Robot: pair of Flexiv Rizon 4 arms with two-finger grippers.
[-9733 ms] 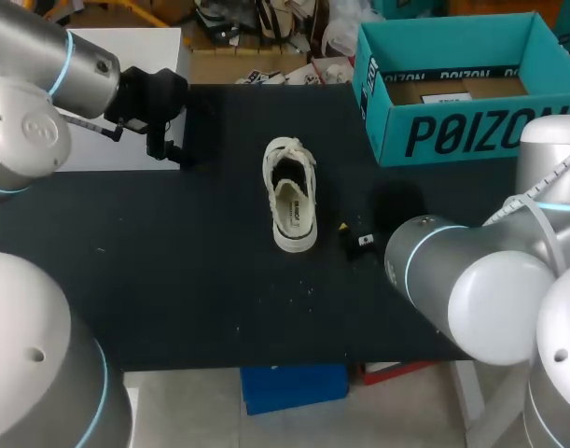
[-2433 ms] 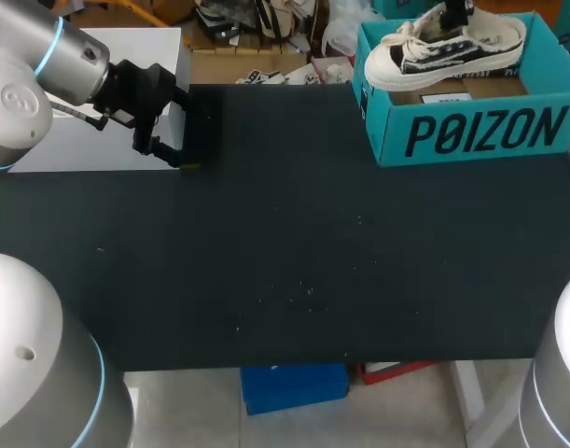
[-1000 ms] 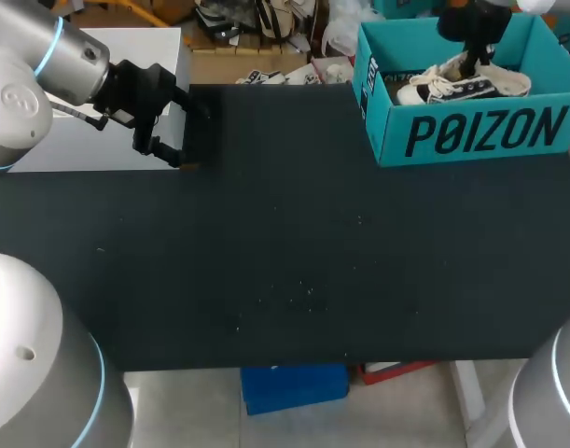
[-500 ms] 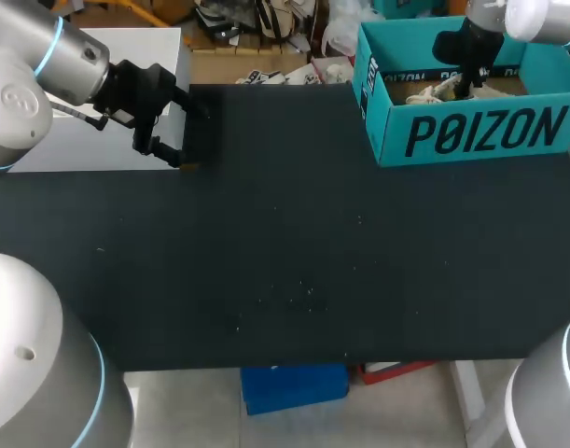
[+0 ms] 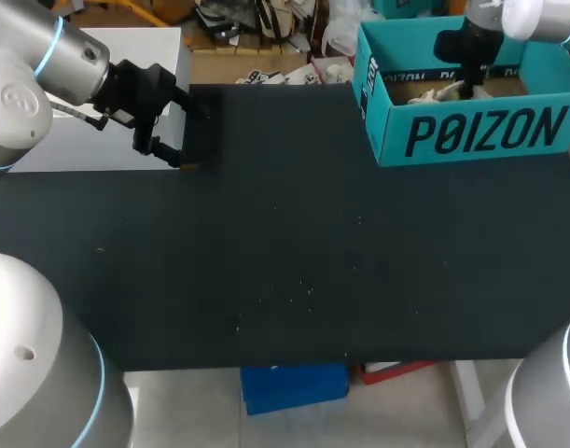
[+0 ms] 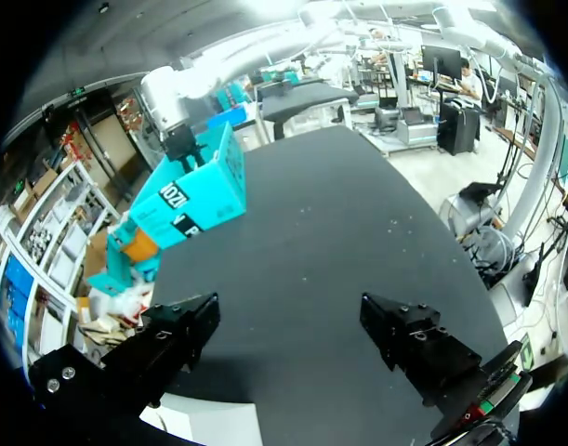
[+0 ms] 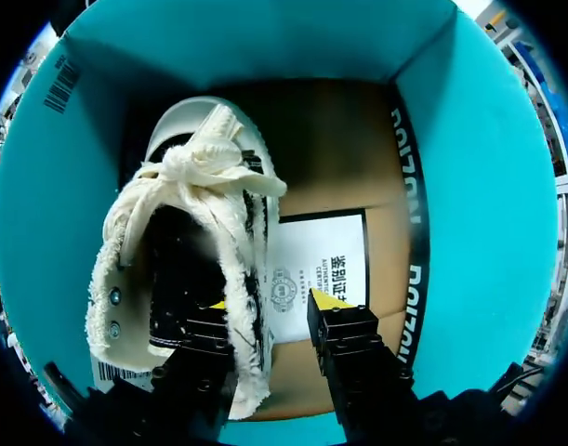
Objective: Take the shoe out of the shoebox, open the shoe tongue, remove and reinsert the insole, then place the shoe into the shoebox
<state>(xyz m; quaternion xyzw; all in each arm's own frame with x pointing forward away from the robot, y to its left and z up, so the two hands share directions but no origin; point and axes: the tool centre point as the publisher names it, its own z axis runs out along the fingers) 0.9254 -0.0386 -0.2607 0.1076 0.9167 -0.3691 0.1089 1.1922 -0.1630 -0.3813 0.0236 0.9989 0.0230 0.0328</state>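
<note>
Inside the shoebox point(image 7: 265, 46), right gripper point(image 7: 270, 305) fingers are straddling the sneaker point(image 7: 125, 269) collar, apart and unclamped — skewed withdrawal risks dragging it.

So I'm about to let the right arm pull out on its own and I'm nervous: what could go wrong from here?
1. The right gripper is open, but its fingers straddle the frayed edge of the shoe. Lifting could snag the fraying or the laces and drag the shoe up.
2. The gripper is down inside the teal shoebox, with walls all round. A sideways retreat might hit a wall and shift the box.
</note>
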